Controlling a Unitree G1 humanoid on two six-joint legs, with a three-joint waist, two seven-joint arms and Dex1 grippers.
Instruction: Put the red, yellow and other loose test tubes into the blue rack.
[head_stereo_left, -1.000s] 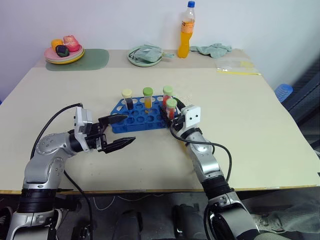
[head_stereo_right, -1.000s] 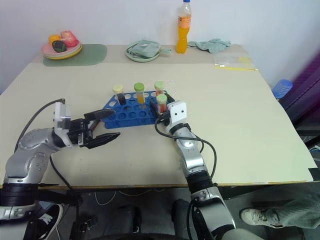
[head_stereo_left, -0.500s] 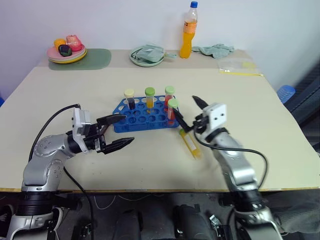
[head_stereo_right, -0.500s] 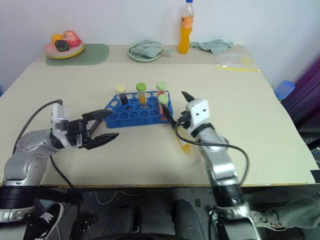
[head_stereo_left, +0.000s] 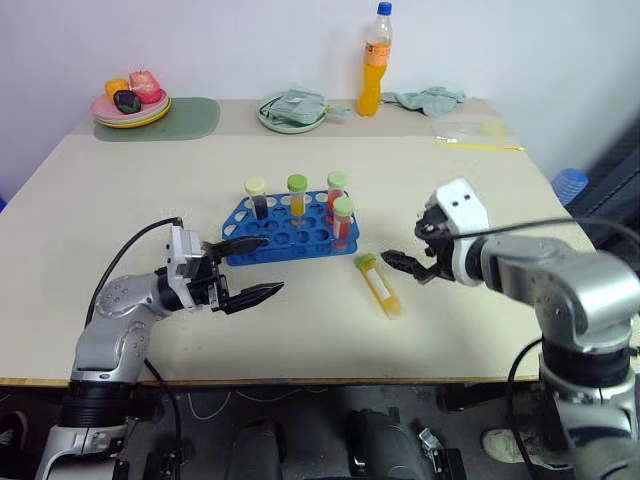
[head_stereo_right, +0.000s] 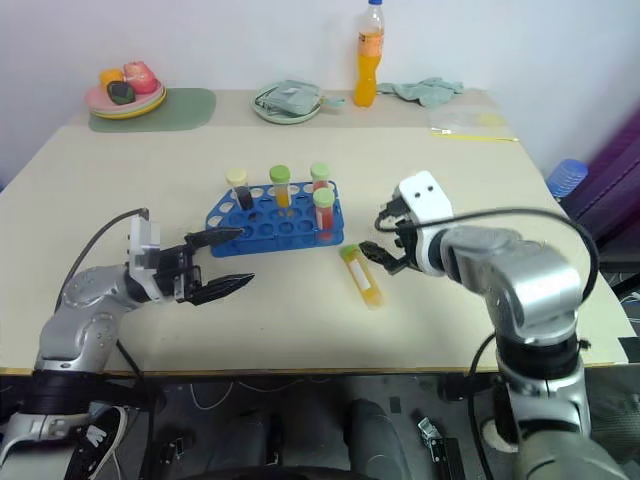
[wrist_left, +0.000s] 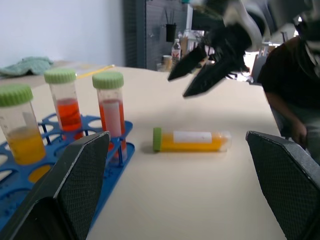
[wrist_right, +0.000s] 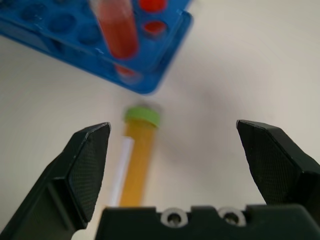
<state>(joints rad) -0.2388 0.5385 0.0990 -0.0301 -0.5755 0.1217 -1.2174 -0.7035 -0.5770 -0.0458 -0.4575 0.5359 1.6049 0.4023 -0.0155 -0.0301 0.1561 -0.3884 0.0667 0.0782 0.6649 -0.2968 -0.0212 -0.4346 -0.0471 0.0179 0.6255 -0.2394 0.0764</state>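
Observation:
The blue rack (head_stereo_left: 285, 238) stands mid-table with several capped test tubes upright in it: a dark one (head_stereo_left: 257, 199), a yellow one (head_stereo_left: 297, 197) and two red ones (head_stereo_left: 342, 219). A yellow test tube (head_stereo_left: 379, 286) with a green cap and a white label lies loose on the table just right of the rack. My right gripper (head_stereo_left: 406, 252) hovers open to the right of this tube and touches nothing. In the right wrist view the tube (wrist_right: 136, 152) lies between the open fingers (wrist_right: 85, 167). My left gripper (head_stereo_left: 256, 268) is open and empty, left of the rack's front.
At the back of the table stand an orange drink bottle (head_stereo_left: 375, 62), a green plate with a cloth (head_stereo_left: 291, 111), a plate of toy food (head_stereo_left: 129, 99) on a green mat, another cloth (head_stereo_left: 430, 99) and a plastic bag (head_stereo_left: 470, 131). A person (wrist_left: 295, 80) sits beyond the table's right side.
My right gripper has drawn away from the rack's right end, swinging right and turning. The lying yellow tube now shows. The left gripper has barely moved.

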